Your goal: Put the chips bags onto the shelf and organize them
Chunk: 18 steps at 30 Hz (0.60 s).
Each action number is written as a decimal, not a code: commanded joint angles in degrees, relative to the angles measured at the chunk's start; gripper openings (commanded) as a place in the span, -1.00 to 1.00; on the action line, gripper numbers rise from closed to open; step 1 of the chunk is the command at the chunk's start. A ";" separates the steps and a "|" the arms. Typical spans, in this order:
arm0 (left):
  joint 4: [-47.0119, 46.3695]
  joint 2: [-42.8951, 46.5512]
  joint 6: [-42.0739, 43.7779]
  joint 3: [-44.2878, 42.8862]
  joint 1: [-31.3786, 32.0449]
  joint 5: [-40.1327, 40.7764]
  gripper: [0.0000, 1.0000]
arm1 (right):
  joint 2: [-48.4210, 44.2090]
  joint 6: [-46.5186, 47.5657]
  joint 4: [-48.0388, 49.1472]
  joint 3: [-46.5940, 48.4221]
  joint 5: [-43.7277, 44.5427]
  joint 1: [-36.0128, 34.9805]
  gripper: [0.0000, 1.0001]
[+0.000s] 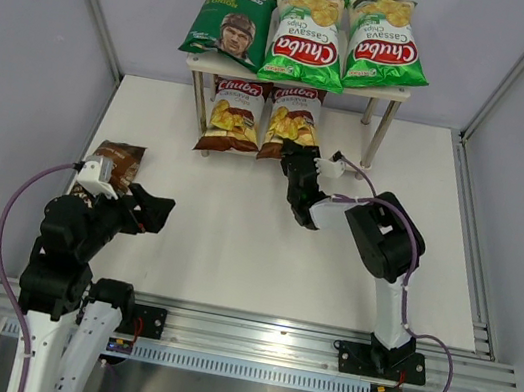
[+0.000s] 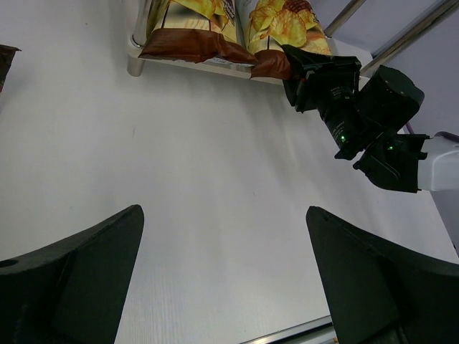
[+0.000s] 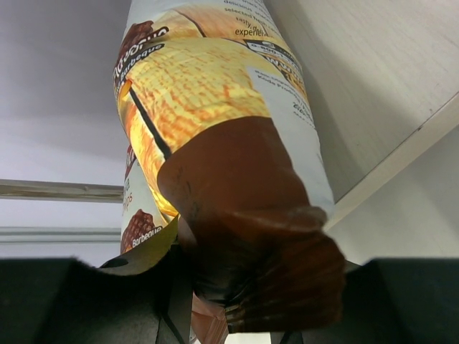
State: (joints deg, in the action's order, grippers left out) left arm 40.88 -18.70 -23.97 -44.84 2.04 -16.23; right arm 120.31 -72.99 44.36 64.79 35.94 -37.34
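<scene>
**Almost there: seating the second bag on the lower tier**

As I read it, the step in hand is settling the right-hand brown-and-white Chuba bag [image 1: 293, 120] onto the lower board [image 2: 215, 66] of the shelf [image 1: 386, 94]. My right gripper [image 1: 295, 151] is pinched narrow on that bag's dark bottom seam. The right wrist view shows the crimped end between the fingers, with the body of the bag lying up along the pale board.

Next I would open those jaws and back straight out, taking care not to drag the bag with me, since its lower end overhangs the front edge. After that comes the Kettle bag [image 1: 118, 163], lying on the table [image 1: 232, 252] at the far left. It is close to my left gripper [image 1: 155, 213], whose jaws stand wide with nothing between them.

The top tier holds three bags across:
- the dark green bag [image 1: 229, 23] with the man's face, on the left
- two bright green Chuba bags [image 1: 308, 37] side by side, in the middle and on the right

The lower tier holds the other brown-and-white Chuba bag [image 1: 235, 112] on the left, with the gripped one just beside it. I judge there is room for one more at the right end.
</scene>
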 commanded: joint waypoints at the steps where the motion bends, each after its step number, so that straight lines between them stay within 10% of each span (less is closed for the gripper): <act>1: -2.03 0.59 0.41 -0.07 0.24 0.15 0.98 | 2.12 -0.75 -1.12 2.00 1.86 0.08 -0.22; 18: -1.42 1.91 0.59 -0.34 0.51 0.50 0.98 | -2.01 -0.65 -1.56 -2.29 -0.44 -0.98 0.51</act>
State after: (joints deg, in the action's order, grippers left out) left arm 41.04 -17.61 -23.97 -44.84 2.26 -16.21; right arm 120.86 -73.41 43.94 64.64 34.68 -37.52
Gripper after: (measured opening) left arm 0.988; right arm 0.719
